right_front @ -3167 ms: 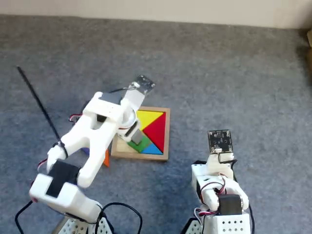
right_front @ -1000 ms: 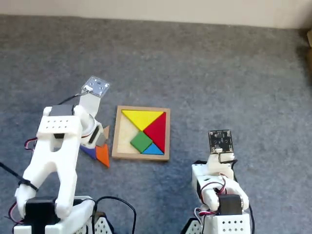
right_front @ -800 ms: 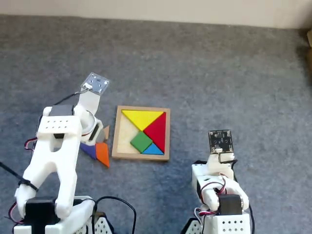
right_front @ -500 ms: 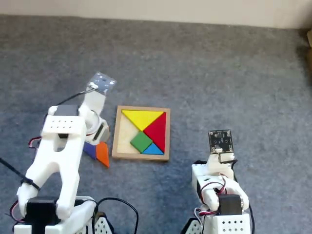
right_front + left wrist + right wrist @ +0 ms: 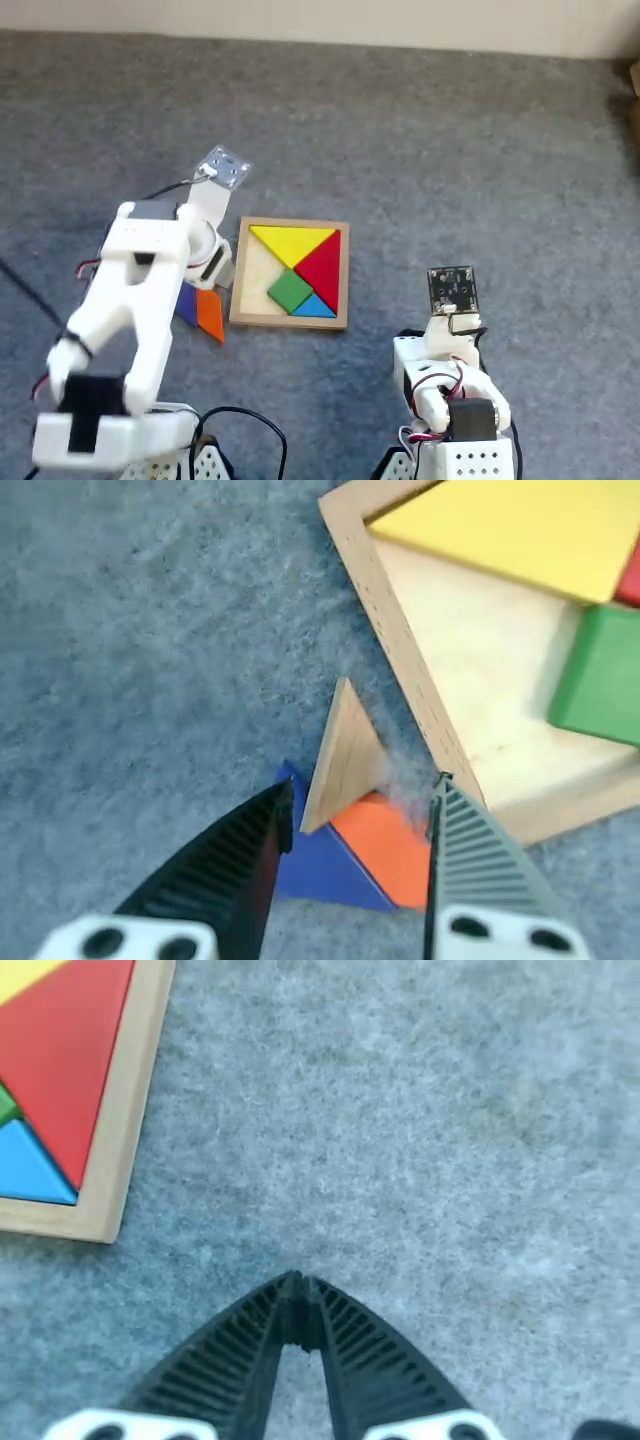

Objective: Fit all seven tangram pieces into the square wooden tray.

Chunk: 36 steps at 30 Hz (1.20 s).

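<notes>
The fifth piece is being dealt with, by the look of it. Four pieces are lying in the square wooden tray [image 5: 290, 322]: the yellow triangle [image 5: 292, 243], the red triangle [image 5: 322, 265], the green square [image 5: 290, 291] and the light blue triangle [image 5: 315, 305]. Three more are lying on the carpet [image 5: 420, 1110] just beside the tray's left rim. The left gripper [image 5: 362, 785] is being held low over that group with its jaws spread, one on each side of the plain wooden triangle [image 5: 345, 745], and no contact with it is being shown. That triangle appears to be overlapping the orange parallelogram [image 5: 385, 840], with the dark blue piece [image 5: 320, 865] tucked against them; whether it is lying flat or tipped up cannot be told. The next move is judged to call for the jaws being closed squarely on the wooden triangle without the orange one being dragged along. A lift over the rim and a turn to match the bare floor along the tray's left side would then be needed. The right gripper [image 5: 300, 1290] is being held closed and empty above bare carpet, apart from the tray's corner. In the left wrist view the overlap of the loose pieces and the jaw spacing are being made plain, whereas in the high view these are being largely hidden beneath the left arm [image 5: 140, 290]. The high view, in turn, is giving the whole tray and the shape of the gap, which is being cut off in both wrist views.
</notes>
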### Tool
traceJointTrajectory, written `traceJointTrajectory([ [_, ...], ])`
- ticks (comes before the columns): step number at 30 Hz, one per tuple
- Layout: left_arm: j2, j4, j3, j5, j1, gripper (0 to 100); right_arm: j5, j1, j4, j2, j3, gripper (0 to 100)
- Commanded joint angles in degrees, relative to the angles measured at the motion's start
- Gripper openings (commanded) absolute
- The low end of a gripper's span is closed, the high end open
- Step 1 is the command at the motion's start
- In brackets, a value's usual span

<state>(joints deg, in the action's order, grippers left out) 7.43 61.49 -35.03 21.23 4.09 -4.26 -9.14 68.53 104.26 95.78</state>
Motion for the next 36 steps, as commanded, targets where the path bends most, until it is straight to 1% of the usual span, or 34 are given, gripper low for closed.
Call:
traceJointTrajectory([
  [1,-8.7,-0.3,7.5,0.6,-0.7,21,0.3,0.8,0.1,0.3,6.3,0.5],
  [7,-18.4,-0.3,12.7,0.7,-0.5,21,0.3,0.8,0.1,0.3,6.3,0.5],
  [9,-20.2,-0.2,13.1,0.7,-0.5,18,0.3,0.8,0.1,0.3,6.3,0.5],
  [13,-19.8,-0.2,12.7,0.7,-0.7,12,0.3,0.8,0.1,0.3,6.3,0.5],
  [16,-19.0,0.3,12.6,0.4,-0.8,12,0.3,0.8,0.1,0.3,6.3,0.5],
  [21,-16.2,4.5,14.3,0.2,-0.9,12,0.3,0.8,0.1,0.3,6.3,0.5],
  [27,-12.0,8.1,16.2,-5.5,-1.2,12,0.3,0.8,0.1,0.3,6.3,0.5],
  [31,-9.3,9.7,16.1,-9.1,-3.2,11,0.3,0.8,0.1,0.3,6.3,0.5],
  [36,-7.1,10.1,16.1,-12.9,-6.1,3,0.3,0.8,0.1,0.3,6.3,0.5],
])
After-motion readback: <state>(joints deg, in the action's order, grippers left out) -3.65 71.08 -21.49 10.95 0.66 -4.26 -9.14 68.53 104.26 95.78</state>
